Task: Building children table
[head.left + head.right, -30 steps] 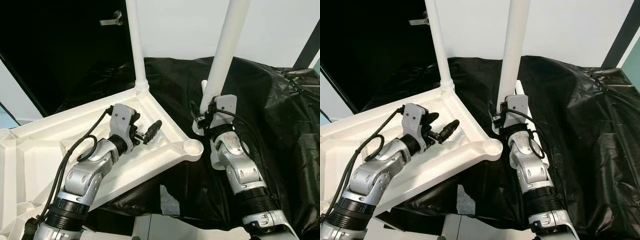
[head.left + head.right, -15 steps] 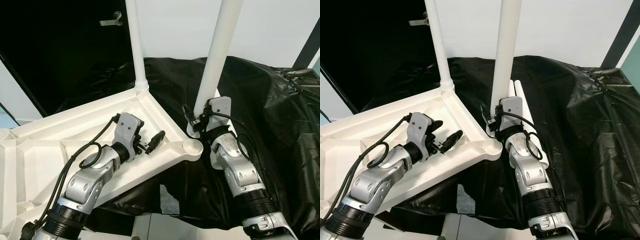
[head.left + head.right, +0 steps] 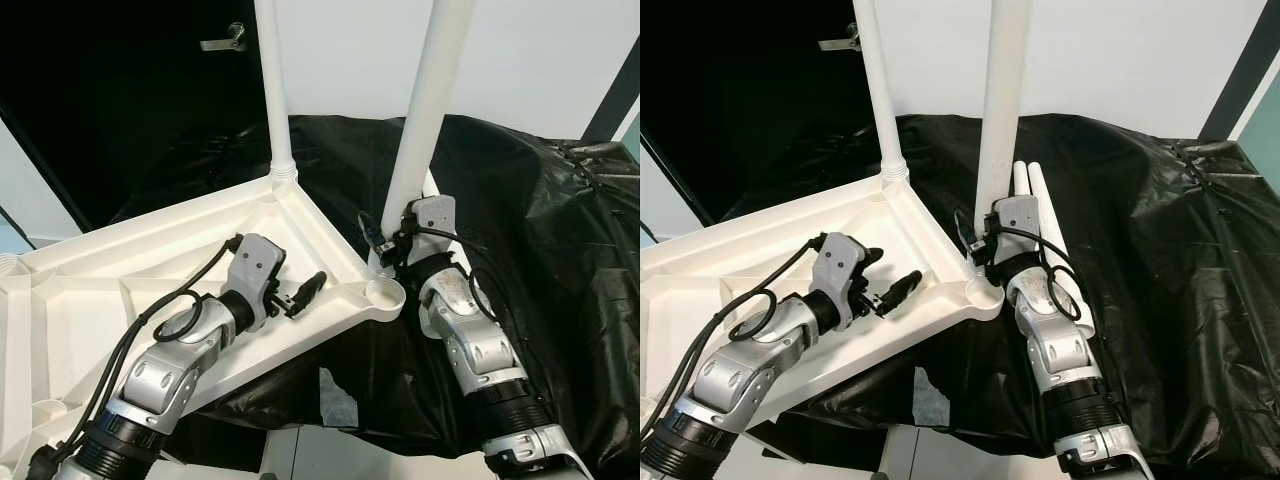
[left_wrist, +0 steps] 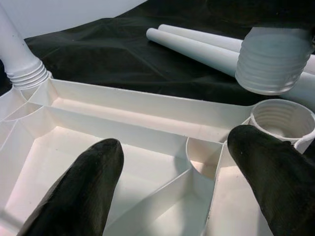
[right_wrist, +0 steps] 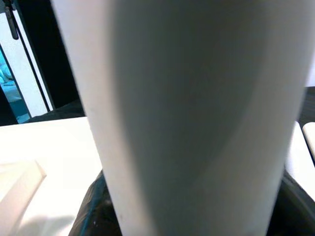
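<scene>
Tabletop (image 3: 120,270) lies upside down on black sheet (image 3: 560,250), one leg (image 3: 270,90) screwed into its far corner. Right gripper (image 3: 392,243) grasps second leg (image 3: 425,110) just above the near-corner socket (image 3: 385,293). Left gripper (image 3: 300,293) hovers unclenched inside the tabletop. Spare legs (image 4: 197,44) lie beyond.

The robot shows 2 silver arms built of rounded metallic segments joined by ribbed black collars. Black cables loop loosely along each forearm. Each wrist carries a pale grey camera housing. The left gripper (image 3: 300,291) has 2 long, matte black fingers (image 4: 81,189) with rounded tips.
</scene>
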You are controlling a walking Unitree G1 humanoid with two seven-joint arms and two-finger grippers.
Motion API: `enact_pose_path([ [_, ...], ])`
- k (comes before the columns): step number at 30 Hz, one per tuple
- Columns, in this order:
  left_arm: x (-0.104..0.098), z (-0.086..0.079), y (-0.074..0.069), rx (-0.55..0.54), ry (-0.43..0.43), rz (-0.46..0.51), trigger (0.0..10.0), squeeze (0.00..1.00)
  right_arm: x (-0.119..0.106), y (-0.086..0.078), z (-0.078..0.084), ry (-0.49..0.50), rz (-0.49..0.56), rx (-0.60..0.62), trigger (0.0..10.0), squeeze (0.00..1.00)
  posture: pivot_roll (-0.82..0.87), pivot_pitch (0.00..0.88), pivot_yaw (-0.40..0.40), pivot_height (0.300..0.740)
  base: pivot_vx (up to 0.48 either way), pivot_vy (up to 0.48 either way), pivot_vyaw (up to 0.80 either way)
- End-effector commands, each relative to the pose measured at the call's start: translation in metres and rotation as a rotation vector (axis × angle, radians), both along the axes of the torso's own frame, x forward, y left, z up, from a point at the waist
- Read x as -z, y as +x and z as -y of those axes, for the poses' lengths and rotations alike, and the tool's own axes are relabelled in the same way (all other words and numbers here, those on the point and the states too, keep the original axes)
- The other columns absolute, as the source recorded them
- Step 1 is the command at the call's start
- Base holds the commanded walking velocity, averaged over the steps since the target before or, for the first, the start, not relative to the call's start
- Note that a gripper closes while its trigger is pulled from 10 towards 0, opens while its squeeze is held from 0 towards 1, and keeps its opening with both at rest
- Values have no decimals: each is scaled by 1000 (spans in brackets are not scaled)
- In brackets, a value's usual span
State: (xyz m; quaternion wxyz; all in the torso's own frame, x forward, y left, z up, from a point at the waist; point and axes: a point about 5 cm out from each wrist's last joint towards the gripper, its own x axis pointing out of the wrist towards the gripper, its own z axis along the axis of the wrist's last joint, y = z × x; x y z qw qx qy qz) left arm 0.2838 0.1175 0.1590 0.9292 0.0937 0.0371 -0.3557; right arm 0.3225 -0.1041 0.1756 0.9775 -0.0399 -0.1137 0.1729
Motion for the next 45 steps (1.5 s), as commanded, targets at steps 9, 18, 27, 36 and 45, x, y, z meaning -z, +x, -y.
enact_pose_path([
  [9,-3,9,-9,228,30,-18,10000,0,-4,1,3,2,16,-11,10000,0,114,0,-16,740,0,0,0],
  [18,1,11,-16,272,51,-39,10000,0,-6,3,4,1,19,-18,10000,0,107,0,-8,740,0,0,0],
  [27,-1,12,-14,281,60,-33,10000,0,-5,2,4,0,15,-15,10000,0,112,0,-9,740,0,0,0],
  [36,-2,13,-15,297,66,-28,10000,0,-5,3,4,-2,17,-11,10000,0,105,0,-7,740,0,0,0],
  [45,-3,15,-19,344,68,-44,10000,0,-4,2,4,-1,13,-16,10000,0,107,0,-4,740,0,0,0],
])
